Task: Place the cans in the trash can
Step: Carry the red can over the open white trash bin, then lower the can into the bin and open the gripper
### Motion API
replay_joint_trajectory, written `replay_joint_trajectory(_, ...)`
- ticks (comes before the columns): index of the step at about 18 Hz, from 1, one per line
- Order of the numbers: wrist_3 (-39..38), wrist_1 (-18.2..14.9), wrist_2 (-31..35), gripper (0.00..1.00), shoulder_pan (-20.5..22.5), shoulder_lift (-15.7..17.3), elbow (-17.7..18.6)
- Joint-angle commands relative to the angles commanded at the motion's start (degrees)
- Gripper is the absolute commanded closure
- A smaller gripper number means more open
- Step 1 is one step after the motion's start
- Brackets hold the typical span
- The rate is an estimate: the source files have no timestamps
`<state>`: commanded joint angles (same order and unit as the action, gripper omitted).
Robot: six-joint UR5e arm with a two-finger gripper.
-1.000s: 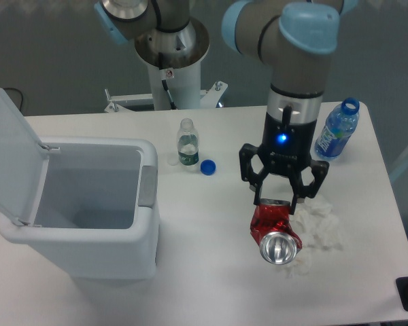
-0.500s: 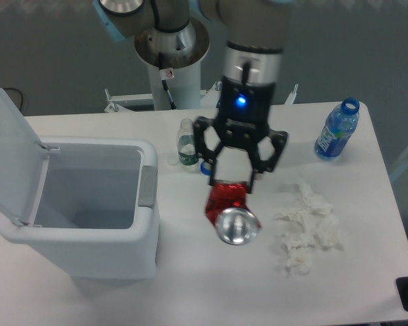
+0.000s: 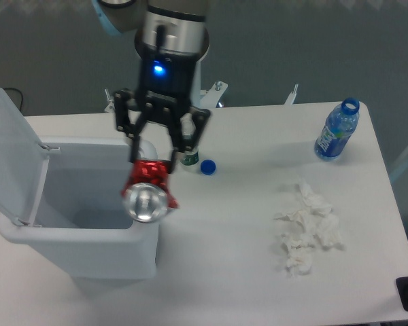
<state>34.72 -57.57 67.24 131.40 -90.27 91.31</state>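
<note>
The crushed red can [image 3: 148,189] with its silver end facing the camera hangs in the air, held by my gripper [image 3: 151,165], which is shut on its upper part. The can is over the right rim of the white trash can [image 3: 88,255], whose lid [image 3: 8,153] stands flipped open to the left. The bin's inside looks empty as far as it shows.
A small clear bottle [image 3: 189,157] stands partly behind the gripper, with a blue cap [image 3: 207,166] beside it. A blue-labelled bottle [image 3: 336,131] stands at the back right. Crumpled white tissue [image 3: 307,227] lies on the right of the table.
The arm has carried the can leftward from beside the tissue, across the table's middle, to above the bin's right edge. The tissue is now fully uncovered.
</note>
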Motion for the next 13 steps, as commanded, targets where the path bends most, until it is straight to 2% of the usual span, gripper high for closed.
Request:
replay_joint_trajectory(3, -0.09, -0.09, 0.17, 0.61, -1.76, 0.09, 1.23)
replay_joint_trajectory(13, 0.26, -0.18, 0.26, 0.58, -2.56, 0.00, 3.52)
